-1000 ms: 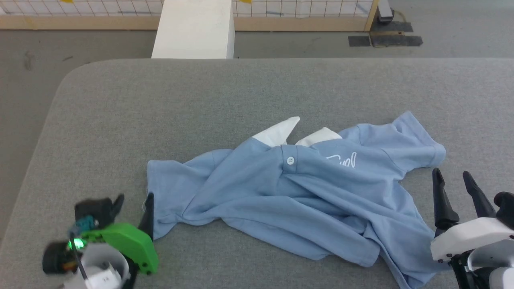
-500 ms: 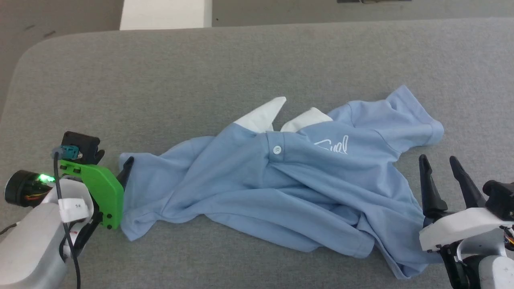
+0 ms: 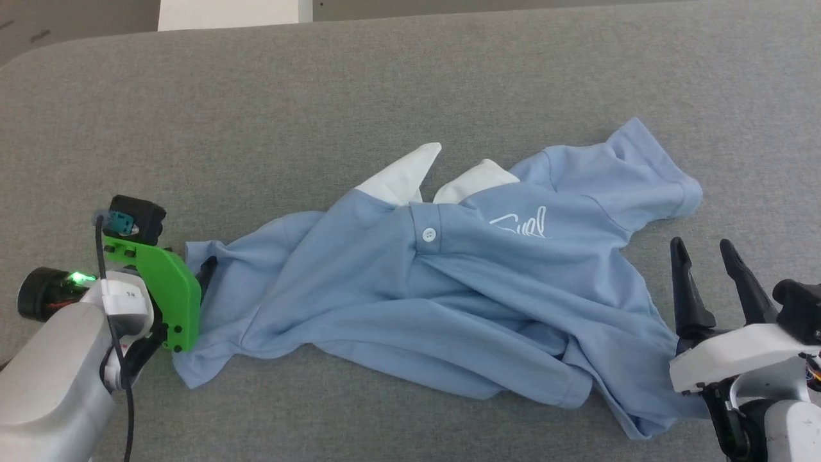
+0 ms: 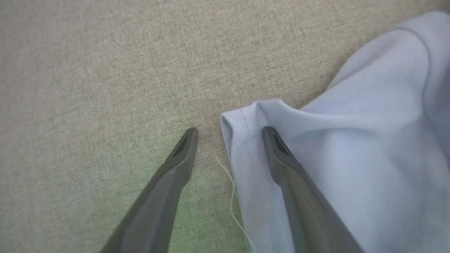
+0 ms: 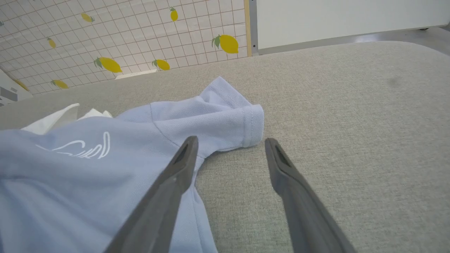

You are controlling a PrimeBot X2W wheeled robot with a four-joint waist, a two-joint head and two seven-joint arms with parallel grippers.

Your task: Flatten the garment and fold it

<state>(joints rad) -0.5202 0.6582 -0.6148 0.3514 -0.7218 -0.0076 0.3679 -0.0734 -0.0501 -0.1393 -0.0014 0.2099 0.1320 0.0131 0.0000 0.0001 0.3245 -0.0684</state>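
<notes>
The garment (image 3: 410,289), a light blue polo shirt with a white collar (image 3: 404,173), lies crumpled and twisted on the grey padded table (image 3: 192,102). My left gripper (image 3: 192,264) is at the shirt's left end. In the left wrist view it (image 4: 230,130) is open, astride a sleeve corner (image 4: 242,116); one finger (image 4: 281,158) is over the cloth, the other over bare table. My right gripper (image 3: 702,253) stands open beside the shirt's right edge. In the right wrist view it (image 5: 231,140) points toward a sleeve (image 5: 225,119), with nothing between the fingers.
A white block (image 3: 231,13) stands beyond the table's far edge, with grey floor behind it. The table's corner rounds off at the upper left. The right wrist view shows a tiled barrier with lemon prints (image 5: 105,35) and a white panel (image 5: 334,17) past the table.
The head camera has tilted down, so the whole picture has shifted. My left gripper has come forward to the shirt's left-hand sleeve corner. The right gripper stays beside the shirt.
</notes>
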